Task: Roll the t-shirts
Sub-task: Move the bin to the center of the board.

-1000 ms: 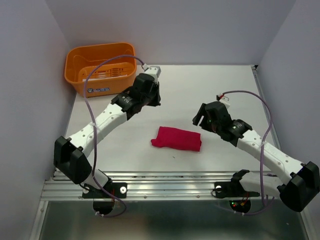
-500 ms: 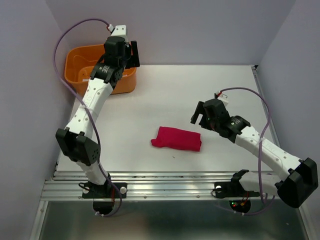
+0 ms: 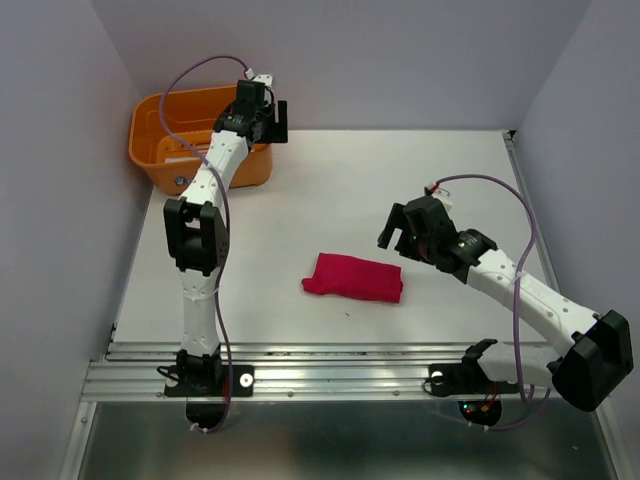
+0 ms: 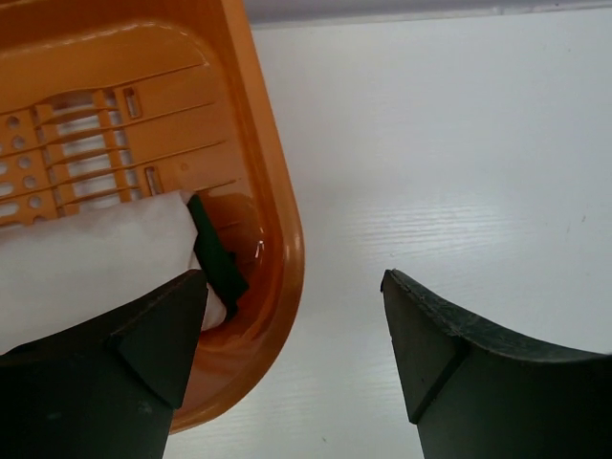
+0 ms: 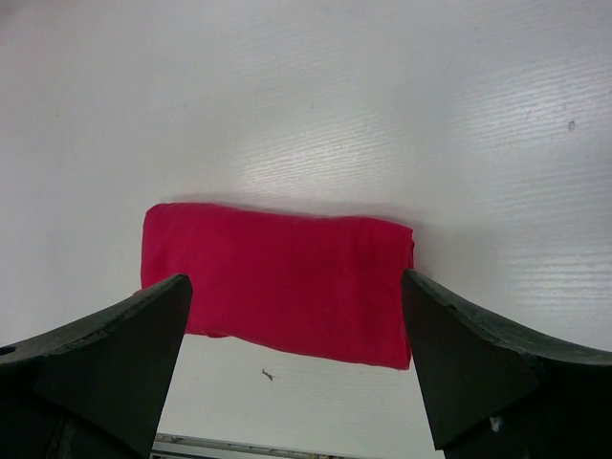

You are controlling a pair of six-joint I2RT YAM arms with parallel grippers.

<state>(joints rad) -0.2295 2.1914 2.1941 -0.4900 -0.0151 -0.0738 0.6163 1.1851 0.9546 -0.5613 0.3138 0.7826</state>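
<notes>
The t-shirt (image 3: 353, 278) is a compact crimson-pink bundle lying on the white table near the middle front. In the right wrist view the t-shirt (image 5: 277, 282) sits below and between the spread fingers of my right gripper (image 5: 296, 287). The right gripper (image 3: 393, 228) hovers open just right of the bundle, holding nothing. My left gripper (image 3: 273, 118) is far back at the right rim of the orange basket (image 3: 150, 150), open and empty. In the left wrist view the left gripper (image 4: 292, 320) straddles the basket's rim (image 4: 277, 206).
Inside the basket lies a white thing (image 4: 86, 263) with a dark green strip (image 4: 215, 258). Grey walls close in the table on the left, back and right. A metal rail (image 3: 330, 365) with both arm bases runs along the near edge.
The left arm has swung from the table's middle back to the basket and now stands stretched upright. The right gripper has barely moved. The t-shirt has not moved.
</notes>
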